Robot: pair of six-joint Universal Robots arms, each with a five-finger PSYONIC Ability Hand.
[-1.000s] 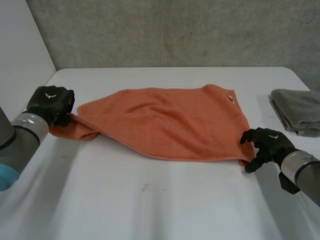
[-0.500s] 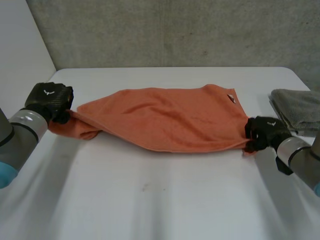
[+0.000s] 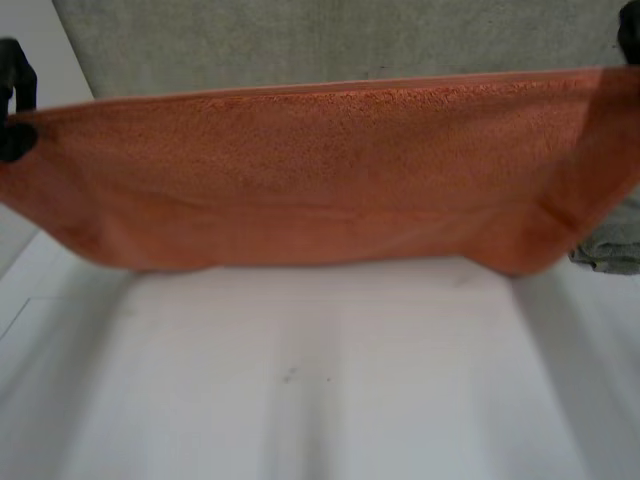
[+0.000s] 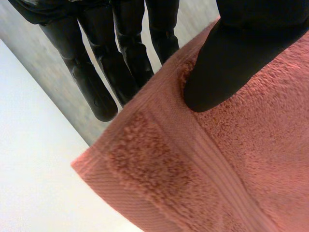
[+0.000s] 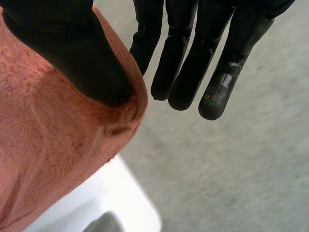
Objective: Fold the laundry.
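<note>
Head view: orange towel (image 3: 320,170) held up off the table (image 3: 320,390) and stretched wide, its top hem running almost level from 9 o'clock to 2 o'clock. Lower edge sags in a shallow curve over the far part of the table; whether it brushes the surface I cannot tell. Concrete wall (image 3: 300,45) shows above the hem at 12 o'clock.

Left hand (image 3: 12,138) at 9–10 o'clock, at the towel's upper corner on that side. Right hand (image 3: 630,35) at 2 o'clock, at the opposite upper corner. The two hands are well apart, with the cloth taut between them.

Left wrist view: left thumb (image 4: 227,67) pressed flat on the towel's face just inside the woven hem – left fingers (image 4: 120,53) straight and close together, running behind the cloth edge. A pinch, thumb against fingers, near the corner (the corner itself pokes out past the fingertips).

Right wrist view: right thumb (image 5: 72,53) bears down on the towel where its edge rolls over; right fingers (image 5: 188,58) straight, side by side, the nearest one tucked behind the cloth. Also a pinch – the rest of the fingers stand clear of the fabric.

Grey cloth (image 3: 612,248) lies on the table at 3–4 o'clock, partly hidden behind the towel's lower corner.
</note>
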